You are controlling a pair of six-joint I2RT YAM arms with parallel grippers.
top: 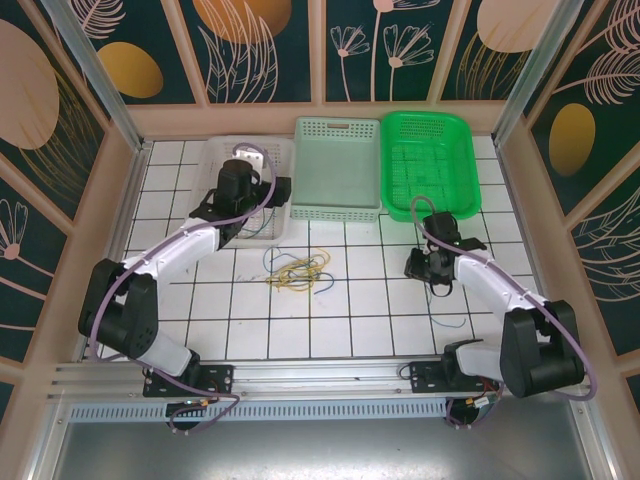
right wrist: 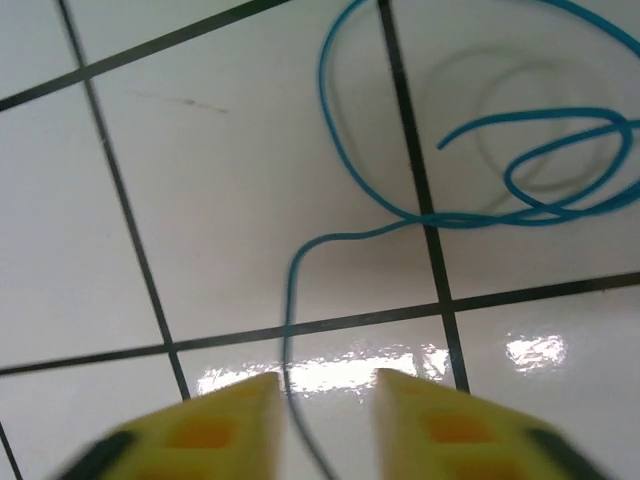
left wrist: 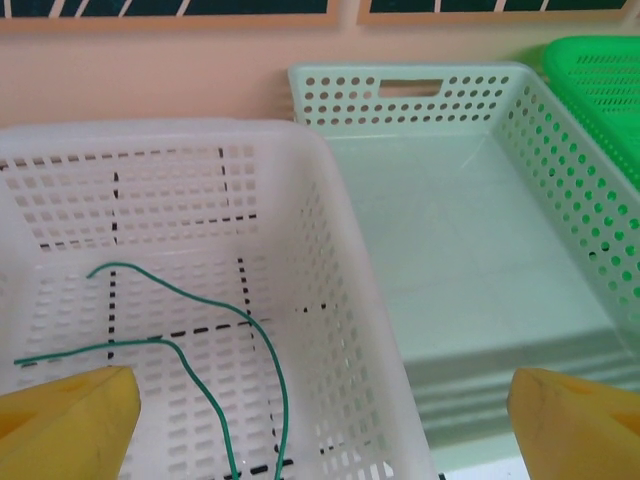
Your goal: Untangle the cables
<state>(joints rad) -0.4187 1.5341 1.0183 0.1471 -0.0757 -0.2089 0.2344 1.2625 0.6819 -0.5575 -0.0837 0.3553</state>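
Three baskets at rear: white basket (left wrist: 200, 130), pale-green basket (left wrist: 450, 250), bright-green basket (top: 425, 118). One green cable (left wrist: 250, 320) lies in white basket, left gripper (left wrist: 325, 400) spread wide above. Yellow-blue tangle (top: 298, 270) mid tiled table (top: 370, 320). Right gripper (right wrist: 330, 400) narrow astride one blue cable (right wrist: 430, 221); grip unclear. Floral wall panels (top: 265, 40).

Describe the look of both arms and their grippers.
The left arm and right arm have white links between bulky black joints, with a purple-grey cable running along each. The left gripper and right gripper have wedge-shaped yellow fingers; the right's show orange recesses.
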